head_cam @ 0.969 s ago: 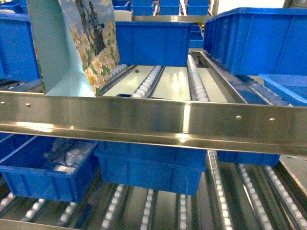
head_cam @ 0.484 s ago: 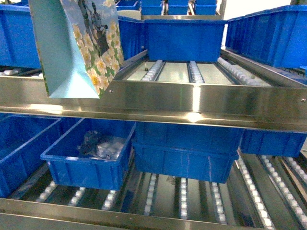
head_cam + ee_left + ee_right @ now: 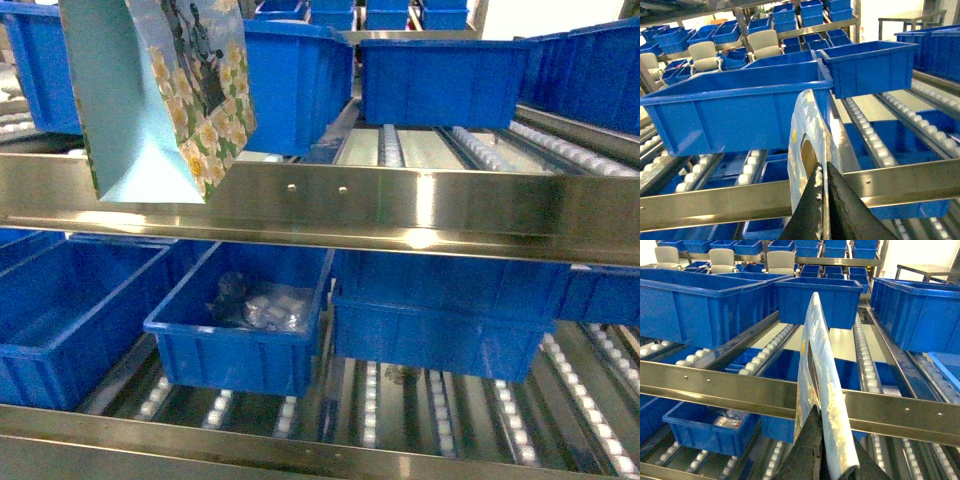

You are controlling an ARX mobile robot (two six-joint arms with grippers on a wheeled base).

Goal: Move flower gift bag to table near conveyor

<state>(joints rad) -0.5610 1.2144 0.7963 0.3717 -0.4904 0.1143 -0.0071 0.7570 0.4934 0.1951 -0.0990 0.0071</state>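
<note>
While the bag (image 3: 165, 95) hangs clear at upper left of the head view, its base sits level with the conveyor's (image 3: 400, 205) steel front rail. Left hand (image 3: 824, 197): jaws closed on the bag's top edge beside the handle cut-out. Right hand (image 3: 816, 440): pinches the same edge too. Blue crates (image 3: 440, 80) rest on roller lanes; one lower crate (image 3: 240, 335) holds small wrapped items.
</note>
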